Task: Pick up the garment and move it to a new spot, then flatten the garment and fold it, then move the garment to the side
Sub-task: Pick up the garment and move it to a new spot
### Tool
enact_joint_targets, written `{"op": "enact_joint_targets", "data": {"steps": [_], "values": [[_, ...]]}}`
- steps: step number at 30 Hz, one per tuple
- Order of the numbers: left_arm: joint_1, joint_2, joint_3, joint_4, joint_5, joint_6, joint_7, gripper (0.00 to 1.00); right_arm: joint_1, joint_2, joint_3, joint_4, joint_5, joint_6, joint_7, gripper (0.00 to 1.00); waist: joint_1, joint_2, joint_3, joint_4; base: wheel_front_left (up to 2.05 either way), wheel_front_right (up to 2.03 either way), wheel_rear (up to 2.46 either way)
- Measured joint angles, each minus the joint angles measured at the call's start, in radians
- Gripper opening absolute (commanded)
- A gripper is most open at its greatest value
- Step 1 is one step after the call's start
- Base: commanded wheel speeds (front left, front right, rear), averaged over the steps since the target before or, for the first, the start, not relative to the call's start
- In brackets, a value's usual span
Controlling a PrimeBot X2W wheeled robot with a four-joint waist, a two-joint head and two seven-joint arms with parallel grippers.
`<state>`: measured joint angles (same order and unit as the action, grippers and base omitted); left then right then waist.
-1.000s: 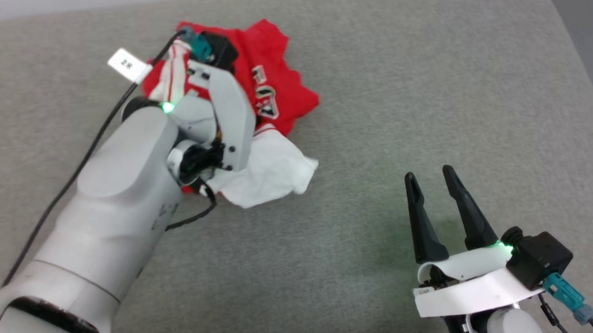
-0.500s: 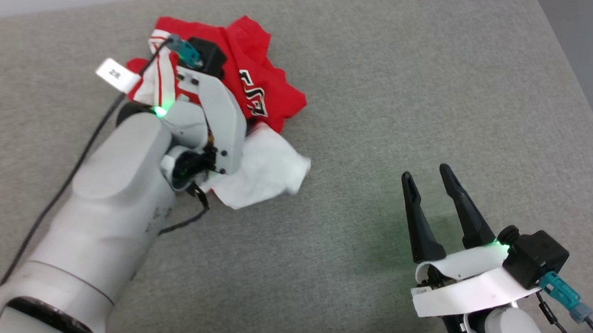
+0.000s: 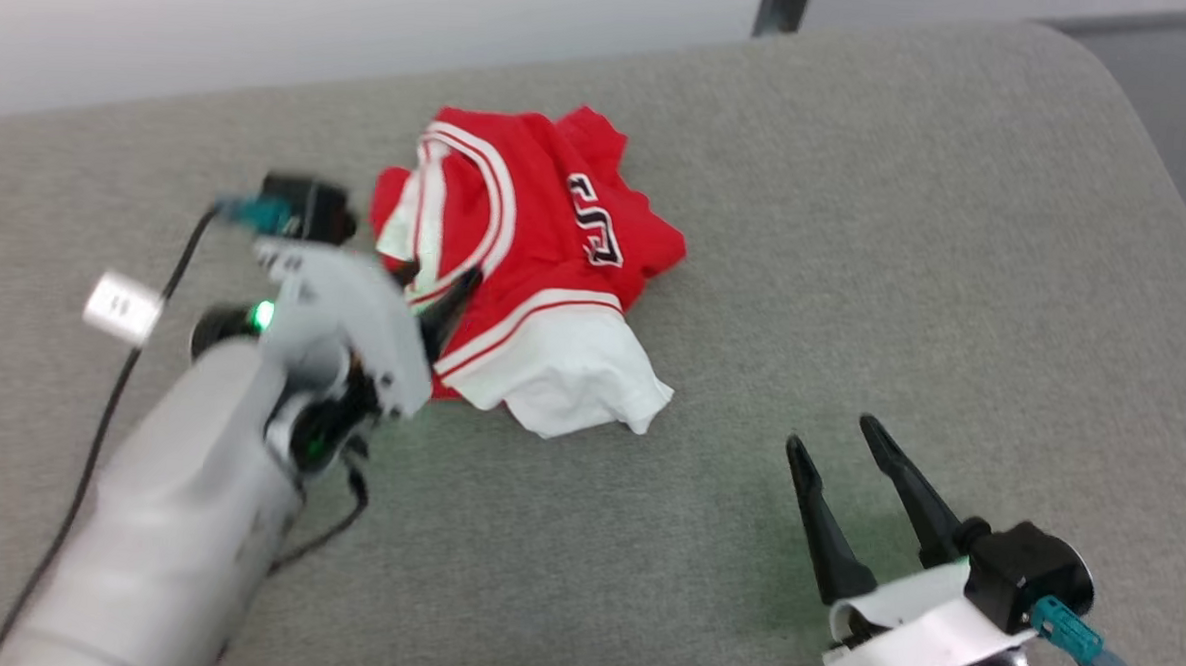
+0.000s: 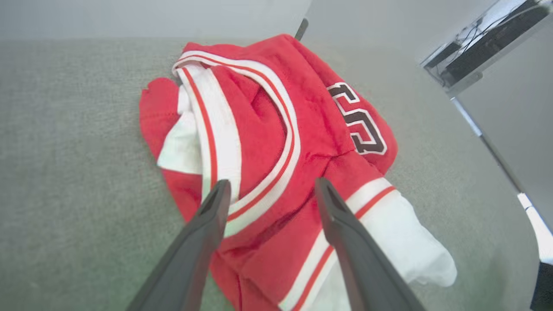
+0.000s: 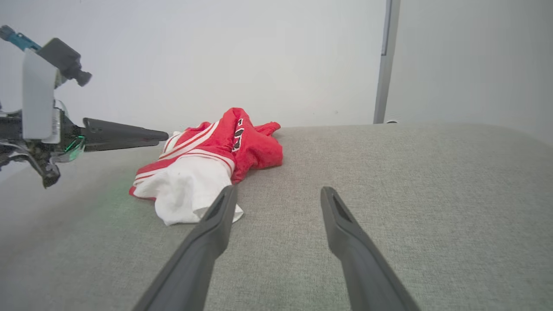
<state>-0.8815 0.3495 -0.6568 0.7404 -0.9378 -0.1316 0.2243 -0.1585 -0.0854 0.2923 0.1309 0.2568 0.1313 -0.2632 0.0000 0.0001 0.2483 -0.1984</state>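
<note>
The garment (image 3: 547, 241) lies crumpled in a heap on the grey cloth-covered table (image 3: 838, 224). It is red, with striped trim, black lettering and a white sleeve (image 3: 581, 383) spilling toward me. My left gripper (image 3: 442, 274) is open at the heap's near-left side. In the left wrist view its fingers (image 4: 216, 216) straddle the striped trim of the garment (image 4: 276, 129) and grip nothing. My right gripper (image 3: 841, 432) stands open over bare table at the lower right, well apart from the shirt. The right wrist view shows the garment (image 5: 207, 151) ahead-left of the right gripper (image 5: 278, 190), with the left gripper (image 5: 160, 135) level above it.
The table's rounded far-right corner (image 3: 1114, 86) drops off to a darker floor. A pale wall and a dark post (image 3: 782, 6) stand behind. A black cable with a white tag (image 3: 119, 307) hangs along my left forearm.
The head camera has shifted. My left gripper, which was down on top of the garment, has drawn back to its near-left side, and the heap lies with the striped trim uppermost. The right gripper stays open.
</note>
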Motion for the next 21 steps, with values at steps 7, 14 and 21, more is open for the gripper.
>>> {"op": "enact_joint_targets", "data": {"steps": [7,14,21], "values": [[0.245,0.008,0.071,-0.011,-0.067,0.028,-0.185,1.0,0.056,-0.073,-0.033,0.032,-0.01,0.0,0.0,1.0,0.0,0.0,-0.062,0.057,0.0,0.0,0.0],[0.483,0.0,0.161,-0.107,-0.144,0.059,-0.379,1.0,0.131,-0.136,-0.095,0.033,-0.011,0.0,0.005,1.0,0.0,0.0,-0.109,0.119,0.0,0.0,0.0],[0.728,-0.02,0.249,-0.268,-0.176,0.128,-0.477,1.0,0.198,-0.146,-0.158,0.007,-0.011,0.0,0.026,1.0,0.0,-0.0001,-0.154,0.165,0.0,0.0,0.0]]}}
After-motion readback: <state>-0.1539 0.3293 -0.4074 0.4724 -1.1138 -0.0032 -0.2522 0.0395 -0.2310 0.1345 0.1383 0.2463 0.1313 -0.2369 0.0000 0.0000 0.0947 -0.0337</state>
